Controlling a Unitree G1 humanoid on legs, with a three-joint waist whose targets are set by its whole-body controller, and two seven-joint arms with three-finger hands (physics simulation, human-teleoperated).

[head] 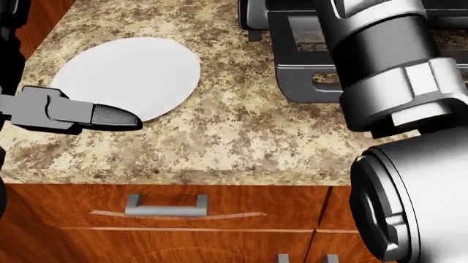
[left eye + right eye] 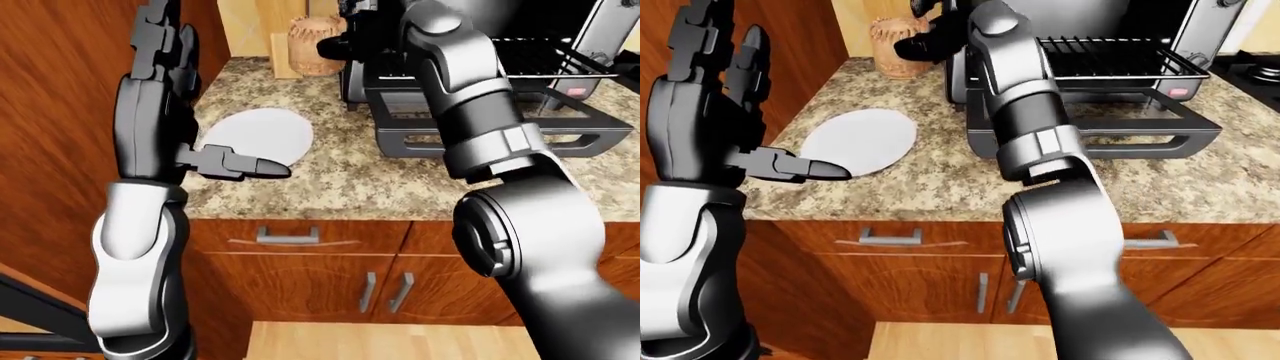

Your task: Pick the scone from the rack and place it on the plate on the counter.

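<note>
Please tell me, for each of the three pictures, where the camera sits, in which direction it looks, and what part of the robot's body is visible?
Head view: on the head, looking steeply down at the counter edge and plate; left hand and right arm show.
Left-eye view: on the head, looking forward and down at the toaster oven; both arms show.
Right-eye view: the same scene, with the open left hand raised.
All three share the plate.
</note>
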